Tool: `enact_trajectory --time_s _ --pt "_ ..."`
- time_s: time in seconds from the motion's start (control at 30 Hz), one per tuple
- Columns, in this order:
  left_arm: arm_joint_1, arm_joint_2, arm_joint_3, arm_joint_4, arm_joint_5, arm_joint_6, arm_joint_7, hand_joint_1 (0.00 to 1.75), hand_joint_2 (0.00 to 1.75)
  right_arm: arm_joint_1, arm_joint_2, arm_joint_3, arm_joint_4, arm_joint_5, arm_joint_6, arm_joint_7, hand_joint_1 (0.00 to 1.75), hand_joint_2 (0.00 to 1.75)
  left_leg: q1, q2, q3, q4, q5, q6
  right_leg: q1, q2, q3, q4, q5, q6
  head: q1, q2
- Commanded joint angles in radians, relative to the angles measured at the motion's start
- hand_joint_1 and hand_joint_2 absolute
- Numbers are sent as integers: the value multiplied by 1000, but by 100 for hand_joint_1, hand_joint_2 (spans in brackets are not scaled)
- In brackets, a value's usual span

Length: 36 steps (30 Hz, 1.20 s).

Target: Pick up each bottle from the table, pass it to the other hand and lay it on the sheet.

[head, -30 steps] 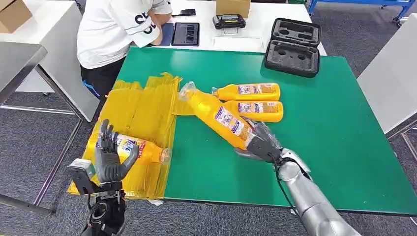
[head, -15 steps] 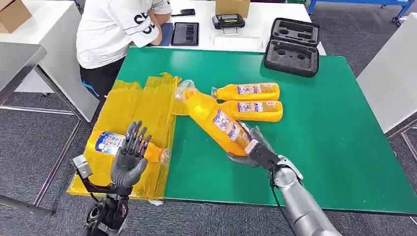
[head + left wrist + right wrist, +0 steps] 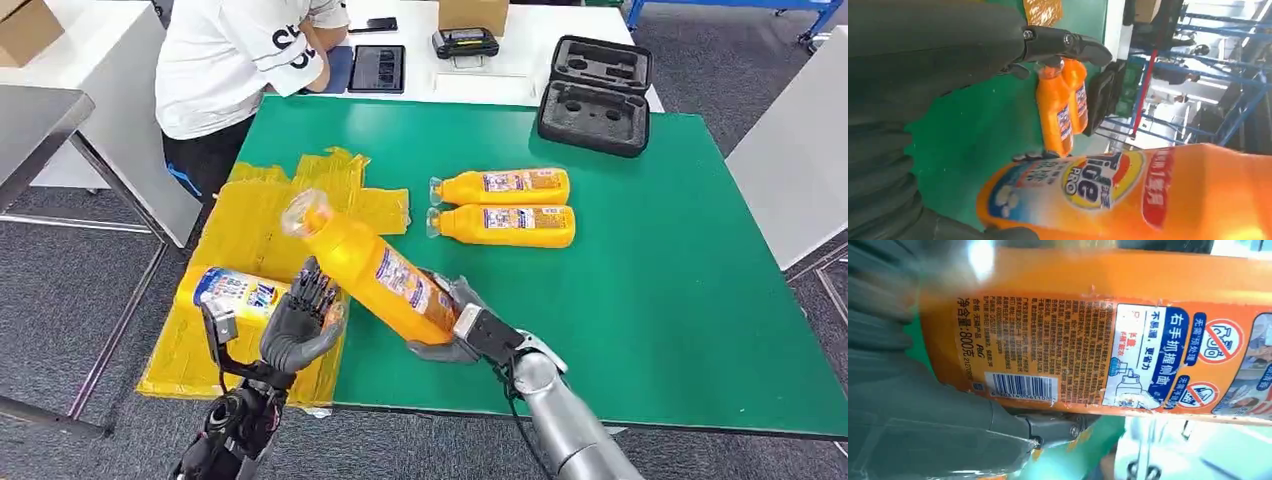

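Right hand has carried gripped bottle toward 9 o'clock; left hand open, fingers spread beside it.

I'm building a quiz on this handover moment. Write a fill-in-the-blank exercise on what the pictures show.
1. The right robot hand grips an orange detergent bottle near its ____.
2. On the green table, ____ more orange bottles lie side by side.
3. One bottle already lies on the ____ sheet.
4. The left robot hand, holding nothing, has its fingers ____.

Missing words: base; two; yellow; apart
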Motion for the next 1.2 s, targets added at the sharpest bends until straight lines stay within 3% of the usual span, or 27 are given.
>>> enact_trajectory --time_s 0.03,0.47,0.67,0.7,0.73,0.9,1.2 --pt "-70 12 -28 127 86 -103 -19 0 175 -36 7 126 129 -24 17 -12 175 175 1 0 6 -2 -2 -2 1 0 7 -2 -1 -2 0 0" --pt "-39 38 -2 70 221 -316 -25 0 175 -50 -11 138 180 -59 37 -33 175 175 1 1 6 -1 -3 -2 1 2 6 -1 -2 -2 0 0" --pt "-53 41 -21 101 150 -310 -36 0 175 -48 -18 132 163 -88 43 -33 175 175 0 1 3 -1 -1 -1 0 1 3 0 -1 -1 0 0" --pt "-61 39 -30 116 121 -306 -41 0 175 -48 -19 130 157 -99 49 -33 175 175 1 2 9 0 -4 -2 1 2 8 -1 -3 -3 0 0" --pt "-69 30 -40 137 88 -299 -44 0 175 -50 -16 128 155 -102 56 -33 175 175 0 0 2 -1 -1 -1 0 0 3 0 -1 -1 0 0" --pt "-97 34 -142 181 -126 -185 -98 0 175 -35 -2 132 135 -83 54 -33 175 175 1 -1 6 0 -2 -2 1 -1 6 0 -2 -2 0 0" --pt "-112 39 -165 233 -177 -170 -105 0 175 -48 8 153 153 -67 63 -33 175 175 0 -1 2 -1 -1 -1 0 0 2 0 -1 -1 1 0"
